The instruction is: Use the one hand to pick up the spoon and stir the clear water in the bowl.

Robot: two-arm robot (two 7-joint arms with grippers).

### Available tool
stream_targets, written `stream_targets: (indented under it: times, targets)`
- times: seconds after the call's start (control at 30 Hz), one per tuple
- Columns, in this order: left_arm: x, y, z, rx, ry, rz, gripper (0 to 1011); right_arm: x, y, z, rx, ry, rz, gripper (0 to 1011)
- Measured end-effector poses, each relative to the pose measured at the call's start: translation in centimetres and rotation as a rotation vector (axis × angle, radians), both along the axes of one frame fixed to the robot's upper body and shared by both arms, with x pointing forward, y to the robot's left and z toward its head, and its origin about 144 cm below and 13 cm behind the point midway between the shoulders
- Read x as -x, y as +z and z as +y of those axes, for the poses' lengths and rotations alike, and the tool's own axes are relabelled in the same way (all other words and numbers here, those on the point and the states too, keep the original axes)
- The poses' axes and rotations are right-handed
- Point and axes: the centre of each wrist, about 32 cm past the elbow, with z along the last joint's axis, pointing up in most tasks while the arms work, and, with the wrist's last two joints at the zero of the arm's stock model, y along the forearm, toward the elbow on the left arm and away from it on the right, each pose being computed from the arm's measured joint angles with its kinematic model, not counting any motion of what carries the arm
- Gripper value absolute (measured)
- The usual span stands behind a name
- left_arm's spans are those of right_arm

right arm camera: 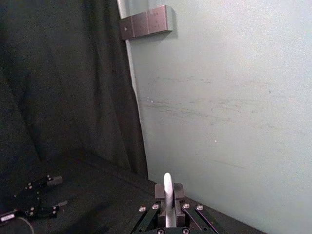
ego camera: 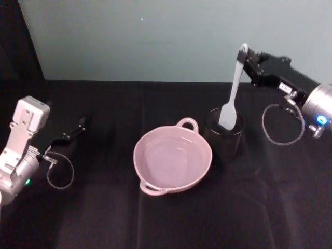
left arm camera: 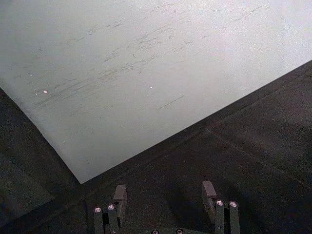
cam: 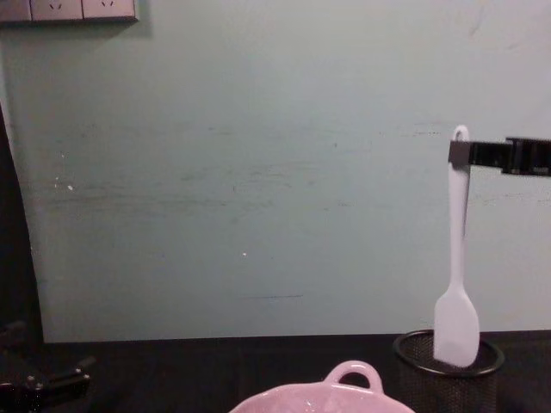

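My right gripper (ego camera: pixel 247 54) is shut on the top of the white spoon's handle (ego camera: pixel 236 78) and holds it upright, paddle end down. The paddle (cam: pixel 456 327) hangs just at the rim of the black wire-mesh cup (cam: pixel 448 379), partly lifted out. In the right wrist view the spoon tip (right arm camera: pixel 167 195) stands pinched between the fingers. The pale pink bowl (ego camera: pixel 173 158) with clear water sits mid-table, left of the cup. My left gripper (ego camera: pixel 72 132) rests low at the far left of the table, fingers (left arm camera: pixel 120 195) apart and empty.
Black cloth (ego camera: pixel 104 218) covers the table up to a pale green wall (ego camera: pixel 155 36). The mesh cup (ego camera: pixel 224 135) stands close against the bowl's right side. A cable loop (ego camera: pixel 282 124) hangs under the right wrist.
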Motion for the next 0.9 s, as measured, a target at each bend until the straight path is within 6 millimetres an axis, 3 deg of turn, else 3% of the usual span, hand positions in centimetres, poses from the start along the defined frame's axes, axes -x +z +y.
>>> stream_targets:
  times: [0.23, 0.9]
  targets:
    - [0.0, 0.0, 0.0, 0.0, 0.0, 0.0, 1011, 0.2, 1.6, 0.0, 0.032, -0.003, -0.025, 110]
    - [0.0, 0.0, 0.0, 0.0, 0.0, 0.0, 1011, 0.2, 1.3, 0.0, 0.029, -0.003, -0.019, 110]
